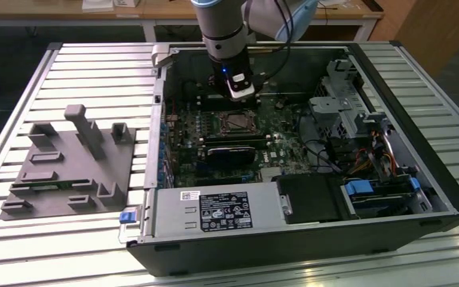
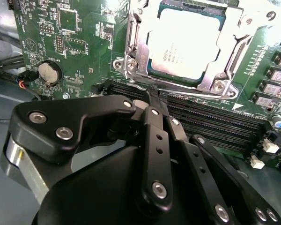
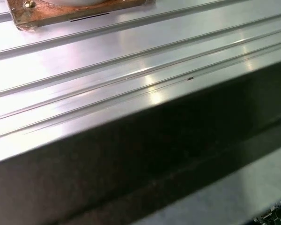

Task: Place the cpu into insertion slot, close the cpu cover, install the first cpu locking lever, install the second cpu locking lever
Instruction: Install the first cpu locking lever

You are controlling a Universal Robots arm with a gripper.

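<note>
The arm comes down from above into an open computer case [image 1: 293, 254] that lies on a ribbed metal table [image 1: 94, 72]. Its gripper [image 1: 240, 98] hangs low over the green board [image 2: 79, 47], just beside the socket [image 1: 233, 122] on the far side from the power supply [image 1: 213, 210].

In the second wrist view the black links of the gripper take up the foreground; it is closed and holds nothing.

The chip [image 2: 185, 42] sits in the socket, its pale face showing through the window of the cover [image 2: 139, 44], which lies flat over it. A thin metal rod [image 2: 196, 92] seems to run along the socket's edge nearest the gripper, though I cannot make out whether it is latched.

Long black memory slots [image 2: 215, 123] lie between the gripper and the socket. A round coin battery [image 2: 49, 71] sits off to one side on the board.

A grey plastic fixture [image 1: 62, 161] rests on the table at the exterior view's left, apart from the case.
</note>
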